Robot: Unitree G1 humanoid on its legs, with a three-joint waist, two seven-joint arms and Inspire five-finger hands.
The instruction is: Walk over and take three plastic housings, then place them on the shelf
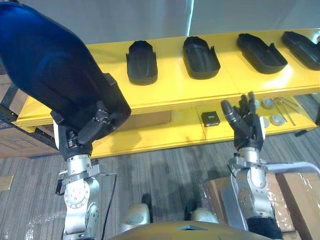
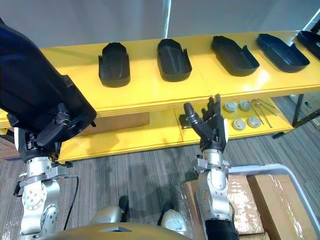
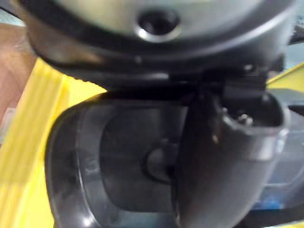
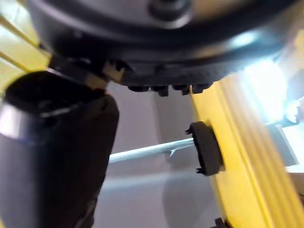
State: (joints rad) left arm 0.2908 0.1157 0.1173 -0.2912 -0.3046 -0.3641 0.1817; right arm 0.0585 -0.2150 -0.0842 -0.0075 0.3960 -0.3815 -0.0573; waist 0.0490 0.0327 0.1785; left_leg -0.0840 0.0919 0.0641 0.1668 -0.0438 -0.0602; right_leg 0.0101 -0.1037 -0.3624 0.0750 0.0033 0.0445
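My left hand is wrapped round one big black housing, up high. I count five more housings in a row on the yellow shelf. My right hand is wide, holding nothing. Four round discs and one small black box lie lower down.

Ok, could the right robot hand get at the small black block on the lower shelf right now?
Probably yes. The right robot hand is open and empty, raised before the lower shelf; the small black block lies near its front beside the hand, with nothing between.
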